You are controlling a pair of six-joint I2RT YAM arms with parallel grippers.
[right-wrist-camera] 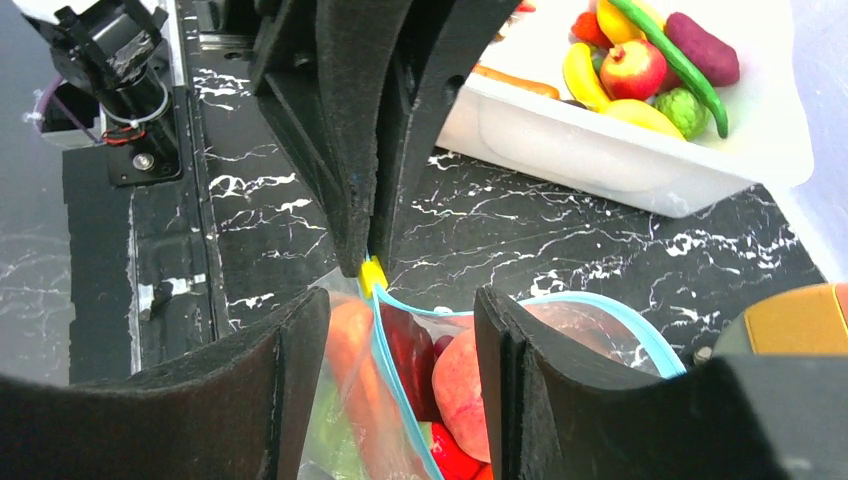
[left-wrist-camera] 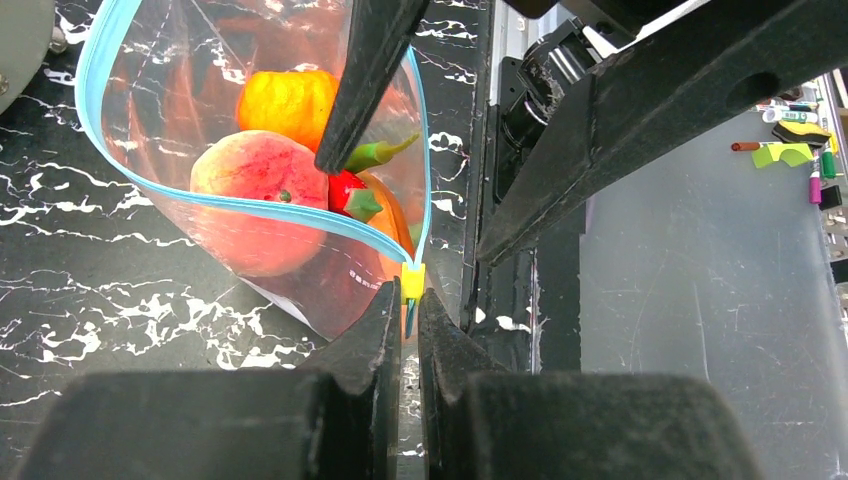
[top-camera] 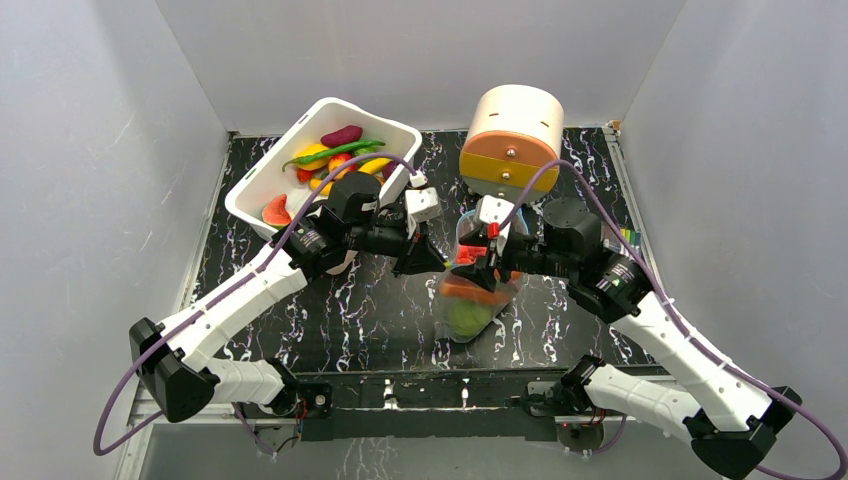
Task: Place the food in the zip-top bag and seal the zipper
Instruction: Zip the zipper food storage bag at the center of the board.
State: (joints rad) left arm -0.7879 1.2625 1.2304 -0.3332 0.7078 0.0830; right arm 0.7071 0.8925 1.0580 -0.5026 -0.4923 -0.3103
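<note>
sealing stage: zip-top bag (top-camera: 478,300), mid-frame from above, holds food (left-wrist-camera: 255,175), zipper (left-wrist-camera: 240,203) agape. my left gripper (left-wrist-camera: 408,295) pinches its yellow end tab (left-wrist-camera: 412,281); right gripper (right-wrist-camera: 400,320) straddles the mouth half-open. next i'd close it and slide.

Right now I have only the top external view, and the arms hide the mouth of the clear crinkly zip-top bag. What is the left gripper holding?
Observer: The left gripper is shut on the small yellow tab at the end of the blue-teal zipper strip.
Operator: Is the bag sealed?
Observer: No; in the left wrist view the strip gapes in a wide loop.
Operator: And the right gripper?
Observer: Open, one finger inside the bag's mouth, the other outside.
</note>
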